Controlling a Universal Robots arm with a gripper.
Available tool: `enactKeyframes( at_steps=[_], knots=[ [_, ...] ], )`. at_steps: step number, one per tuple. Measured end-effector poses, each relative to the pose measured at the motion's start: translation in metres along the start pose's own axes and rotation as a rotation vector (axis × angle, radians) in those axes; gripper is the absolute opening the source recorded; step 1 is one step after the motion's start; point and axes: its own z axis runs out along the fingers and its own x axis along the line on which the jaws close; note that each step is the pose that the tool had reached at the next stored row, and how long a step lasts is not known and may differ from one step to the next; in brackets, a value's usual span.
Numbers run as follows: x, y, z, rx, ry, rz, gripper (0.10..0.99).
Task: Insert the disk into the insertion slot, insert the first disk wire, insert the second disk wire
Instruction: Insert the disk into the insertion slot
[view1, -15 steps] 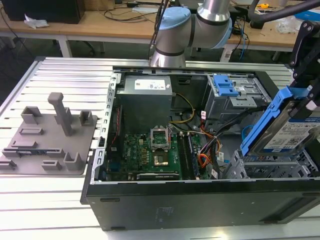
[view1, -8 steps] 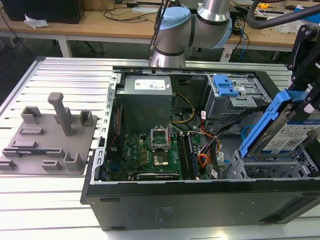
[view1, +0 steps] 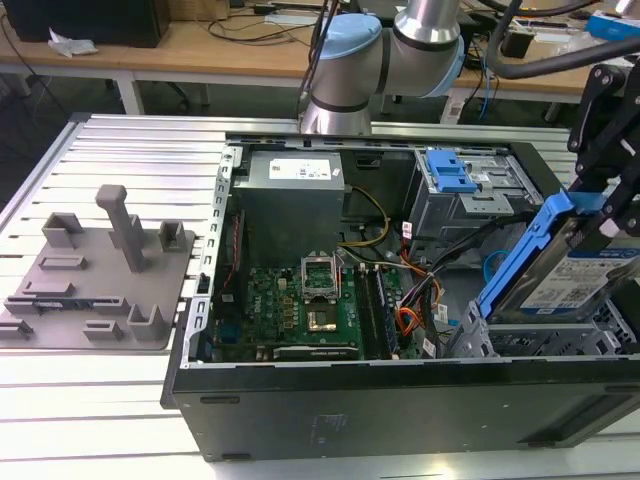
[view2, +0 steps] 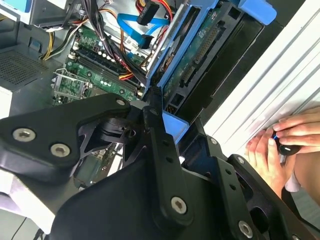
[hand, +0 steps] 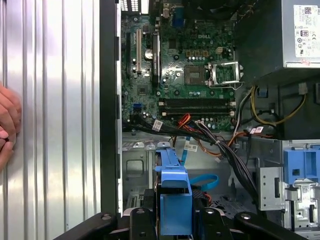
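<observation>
Workshop setting, ribbed aluminium surface (view1: 120, 140) carrying an open computer case (view1: 400, 410). Item: the disk (view1: 590, 285), silver with a white-and-blue label and a bright blue caddy framing it, is hanging tilted just above the insertion slot (view1: 540, 342) at the exterior view's right, not yet seated. The tool (view1: 612, 205) is clenching the caddy. Handling, as a judgement: levelling the caddy square to the bay and keeping the second disk wire (hand: 202, 181) clear is looking advisable.
</observation>
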Motion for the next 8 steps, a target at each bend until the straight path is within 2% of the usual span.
enactKeyframes(
  at_steps=[8],
  knots=[
    [0.0010,-0.0007,0.0175,0.000,-0.0002,0.000,0.365]
  ],
)
